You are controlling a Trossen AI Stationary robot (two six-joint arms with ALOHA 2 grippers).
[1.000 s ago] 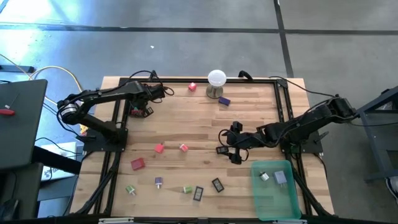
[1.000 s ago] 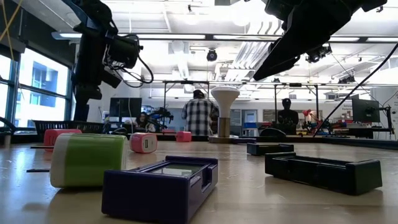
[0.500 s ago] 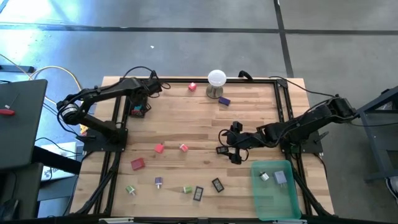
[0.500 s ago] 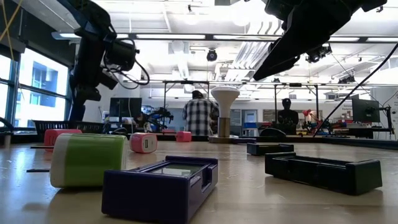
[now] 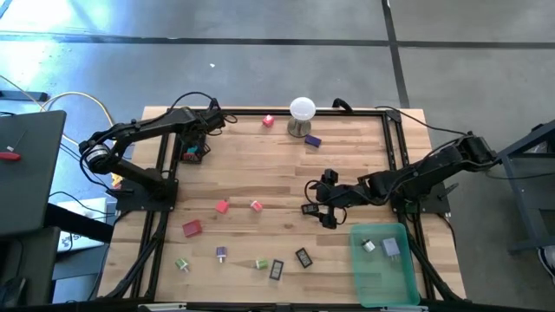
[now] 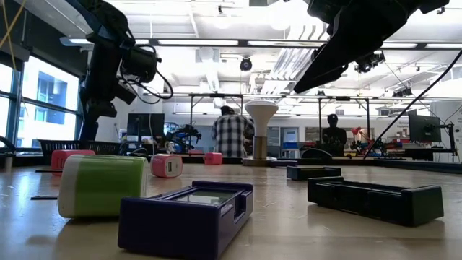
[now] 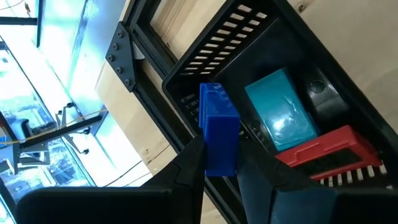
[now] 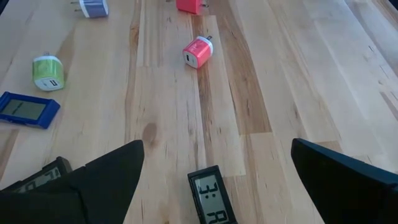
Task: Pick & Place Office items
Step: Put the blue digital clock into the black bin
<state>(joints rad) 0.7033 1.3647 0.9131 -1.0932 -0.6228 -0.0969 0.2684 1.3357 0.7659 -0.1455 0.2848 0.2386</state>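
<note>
My left gripper (image 5: 200,136) is at the table's far left, shut on a blue block (image 7: 218,127) over a black slotted basket (image 7: 261,56). The basket holds a teal block (image 7: 280,115) and a red piece (image 7: 329,149). My right gripper (image 5: 322,205) hangs open above mid-table on the right. A small black display piece (image 8: 210,198) lies flat on the wood below the gap between its fingers, untouched. Other office items lie scattered on the table: pink (image 8: 198,52), green (image 8: 48,72), blue (image 8: 25,109). My left gripper pinches the blue block's near end (image 7: 221,163) between its two fingers (image 7: 186,171). The fingers come slanting down from above, and the block's long body sticks out past the fingertips. The block hangs clear above the basket's inside.
A white ball on a metal stand (image 5: 302,113) is at the far middle, with a purple piece (image 5: 312,139) beside it. A green tray (image 5: 388,264) at the near right holds two pieces. Several small pieces lie along the near left (image 5: 192,228). People stand in the room beyond the table.
My left arm has shifted only slightly, with its gripper still over the black basket, then stopped. It has stayed shut the whole time.
</note>
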